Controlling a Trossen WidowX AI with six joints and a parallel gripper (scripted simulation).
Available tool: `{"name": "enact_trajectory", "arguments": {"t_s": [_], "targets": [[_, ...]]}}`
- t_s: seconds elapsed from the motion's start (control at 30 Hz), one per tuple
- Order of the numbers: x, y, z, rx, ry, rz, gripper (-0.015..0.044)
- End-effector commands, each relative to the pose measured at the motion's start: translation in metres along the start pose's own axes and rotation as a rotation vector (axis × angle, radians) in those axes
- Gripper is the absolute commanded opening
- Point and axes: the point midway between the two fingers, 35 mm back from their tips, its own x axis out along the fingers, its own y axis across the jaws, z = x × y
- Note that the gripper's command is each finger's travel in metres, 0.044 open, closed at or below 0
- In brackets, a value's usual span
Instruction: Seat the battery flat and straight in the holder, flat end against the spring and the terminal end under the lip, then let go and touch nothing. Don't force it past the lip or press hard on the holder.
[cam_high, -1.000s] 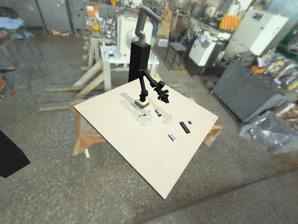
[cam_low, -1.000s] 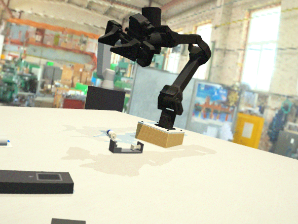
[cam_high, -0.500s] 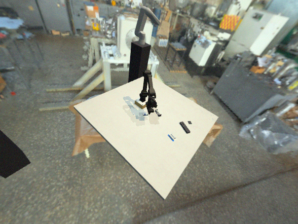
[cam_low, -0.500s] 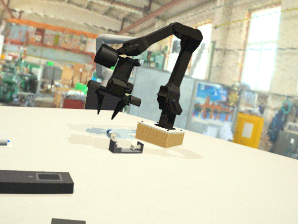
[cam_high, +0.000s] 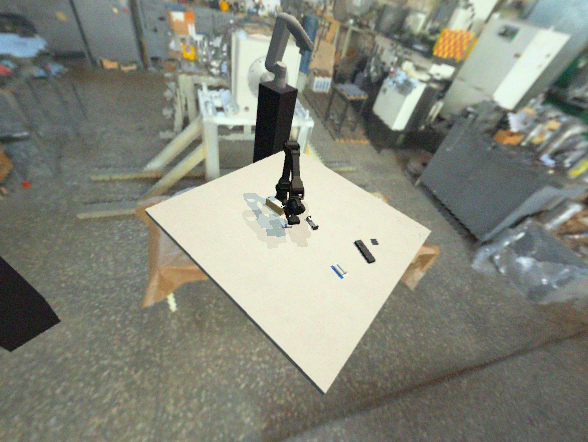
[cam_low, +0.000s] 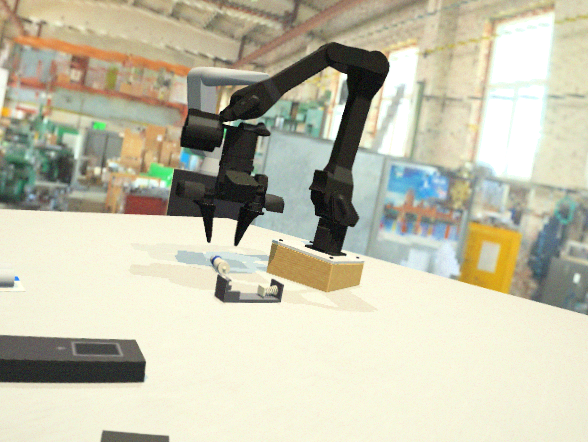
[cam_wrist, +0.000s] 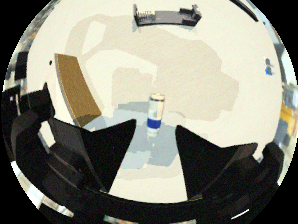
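The battery (cam_high: 286, 226) (cam_low: 219, 264) (cam_wrist: 156, 107), pale with a blue band, lies on the table apart from the holder. The black holder (cam_high: 312, 223) (cam_low: 255, 298) (cam_wrist: 167, 22) is empty. In the exterior view its spring (cam_low: 271, 290) is at the right end and its taller lip end at the left; the battery shows behind that left end. My gripper (cam_low: 222, 243) (cam_wrist: 156, 125) points down above the battery, partly open, with nothing between its fingers. In the wrist view the battery's banded end shows between the fingertips, below them in height. Which battery end is the terminal is unclear.
The arm's wooden base block (cam_high: 274, 205) (cam_low: 300, 270) (cam_wrist: 77, 90) stands close to the battery. Farther off lie a long dark box (cam_high: 364, 251) (cam_low: 70, 370), a small dark square (cam_high: 374, 241) (cam_low: 135, 437) and a blue and white item (cam_high: 339, 270) (cam_wrist: 269, 66).
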Motion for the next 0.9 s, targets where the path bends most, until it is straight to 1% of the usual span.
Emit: {"name": "enact_trajectory", "arguments": {"t_s": [0.0,0.83,0.87], "targets": [[0.006,0.0,-0.001,-0.005,0.003,0.003,0.023],[0.044,0.002,-0.001,-0.005,0.003,0.004,0.023],[0.044,0.002,-0.001,-0.005,0.003,0.004,0.0204]]}}
